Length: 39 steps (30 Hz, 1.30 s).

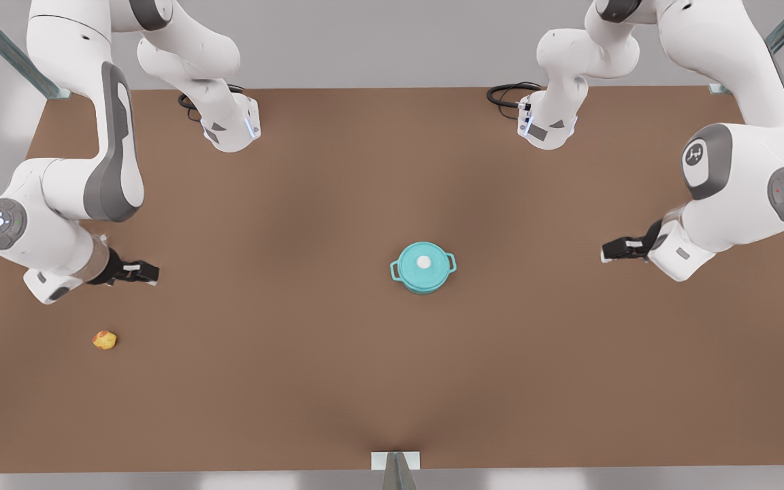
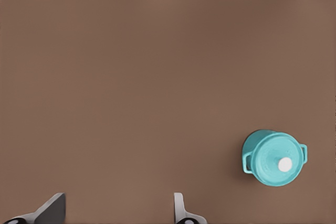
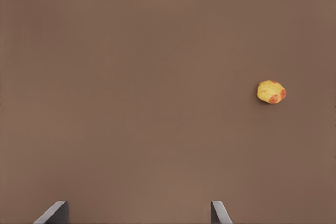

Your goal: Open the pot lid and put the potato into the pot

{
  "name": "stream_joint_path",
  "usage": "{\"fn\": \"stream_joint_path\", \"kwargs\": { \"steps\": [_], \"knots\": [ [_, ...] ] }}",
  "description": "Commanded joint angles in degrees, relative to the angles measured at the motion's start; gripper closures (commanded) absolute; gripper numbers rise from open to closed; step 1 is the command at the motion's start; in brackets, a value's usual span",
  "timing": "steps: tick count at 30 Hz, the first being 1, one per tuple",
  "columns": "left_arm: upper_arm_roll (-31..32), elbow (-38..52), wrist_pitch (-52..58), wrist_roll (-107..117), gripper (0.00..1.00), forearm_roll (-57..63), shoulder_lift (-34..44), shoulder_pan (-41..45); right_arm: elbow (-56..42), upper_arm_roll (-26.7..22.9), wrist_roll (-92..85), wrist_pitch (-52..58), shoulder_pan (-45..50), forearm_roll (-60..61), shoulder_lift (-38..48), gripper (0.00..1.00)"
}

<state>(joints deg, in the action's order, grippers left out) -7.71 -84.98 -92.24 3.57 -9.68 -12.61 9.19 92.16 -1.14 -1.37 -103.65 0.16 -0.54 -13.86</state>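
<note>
Pot lid [image 1: 423, 264] on pot [image 1: 423, 282], mid-bench: rigid, grab white knob [image 1: 423, 261] (small, likely slippery); both grippers' fingers spread, empty.

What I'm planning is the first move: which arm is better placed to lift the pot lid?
Left. The left gripper, open, is nearer the pot lid, which its wrist view faces; the right gripper, also open, hangs by the potato.

Pot lid [image 1: 423, 261] on pot [image 1: 423, 278], mid table [image 1: 392, 381]; potato [image 1: 105, 339] well apart, front view's left.
</note>
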Motion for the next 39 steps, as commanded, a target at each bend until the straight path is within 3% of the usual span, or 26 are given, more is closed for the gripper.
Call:
{"fn": "stream_joint_path", "kwargs": {
  "steps": [1,4,8,10,12,13,15,16,20,24,28,39],
  "knots": [
    [0.1,0.0,-5.0,1.7,0.0,-0.3,0.0,0.0,-0.1,0.0,-0.6,-6.9,0.0,0.0,-0.1,0.0],
    [1.2,-0.2,-5.0,1.7,0.0,-0.1,-0.7,1.0,-0.2,0.0,-0.6,-6.9,0.0,0.0,-0.1,0.0],
    [2.3,-4.5,-12.7,30.7,0.0,3.4,-3.9,22.9,0.4,-0.1,-0.5,-6.3,-0.2,0.1,0.0,0.0],
    [2.3,-5.5,-17.8,39.3,0.0,4.1,-7.1,28.9,0.5,0.0,-1.2,-6.1,-0.2,-0.1,-0.1,0.0],
    [2.3,-9.5,-25.8,45.6,0.0,4.2,-9.4,32.4,0.0,-0.3,-19.4,-5.3,-1.7,-0.2,-0.4,0.0],
    [2.3,-9.9,-26.1,45.9,0.0,4.2,-10.0,32.5,-0.1,-0.3,-26.8,-5.2,-1.9,-3.5,-0.4,0.0],
    [2.3,-23.3,-40.7,45.4,0.0,4.2,-5.9,32.6,-0.8,-0.4,-49.7,-5.2,-3.3,-4.4,-0.8,0.0],
    [2.3,-26.3,-44.7,45.2,0.0,4.2,-5.3,32.7,-1.2,-0.2,-52.3,-5.3,-3.4,-4.6,-0.8,0.0],
    [2.4,-26.0,-47.7,45.9,0.0,4.1,-7.8,33.4,-2.4,0.2,-53.6,-6.6,-3.2,-5.2,-4.4,0.0],
    [2.3,-19.2,-48.5,48.1,0.0,4.2,-14.3,34.8,-1.9,-0.3,-60.1,-22.9,-4.6,-6.8,-10.2,0.0],
    [2.3,-18.9,-49.3,48.1,0.0,4.3,-16.0,35.5,-2.7,-0.4,-62.3,-28.0,-7.9,-9.4,-13.6,0.0],
    [2.3,-21.6,-51.1,48.1,0.0,5.5,-17.4,38.1,0.1,0.2,-65.2,-28.8,-10.2,-7.8,-18.4,0.0]
  ]
}}
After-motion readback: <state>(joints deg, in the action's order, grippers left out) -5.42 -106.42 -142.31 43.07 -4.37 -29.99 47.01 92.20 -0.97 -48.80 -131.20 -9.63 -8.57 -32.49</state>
